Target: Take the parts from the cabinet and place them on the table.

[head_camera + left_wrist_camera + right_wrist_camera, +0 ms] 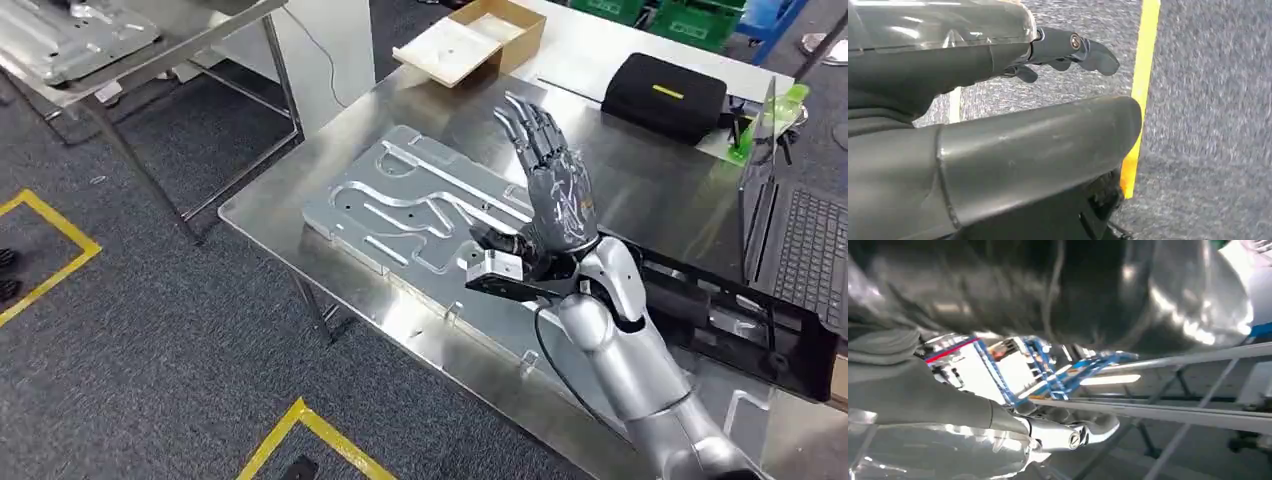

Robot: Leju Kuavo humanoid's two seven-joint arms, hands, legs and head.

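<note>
The silver right arm's dark grey right hand (pixel 548 190) is being held above the shiny steel table (pixel 640 180), fingers spread wide, nothing gripped. The flat grooved aluminium plate (pixel 415 200) is lying on that table, just beside it. The left hand (pixel 1068 50) is being hung over grey carpet, fingers loosely apart, empty.

The right arm (pixel 640 370) rises from the lower right of the head view, silver, bent at the wrist. The right hand (pixel 553 190) is raised with its dark fingers (pixel 530 125) straight, spread apart and pointing up and away, holding nothing. In the left wrist view the left hand (pixel 998 135) hangs down; its thick grey thumb (pixel 1038 145) lies straight and its darker fingers (pixel 1073 50) are loosely extended, holding nothing.
</note>
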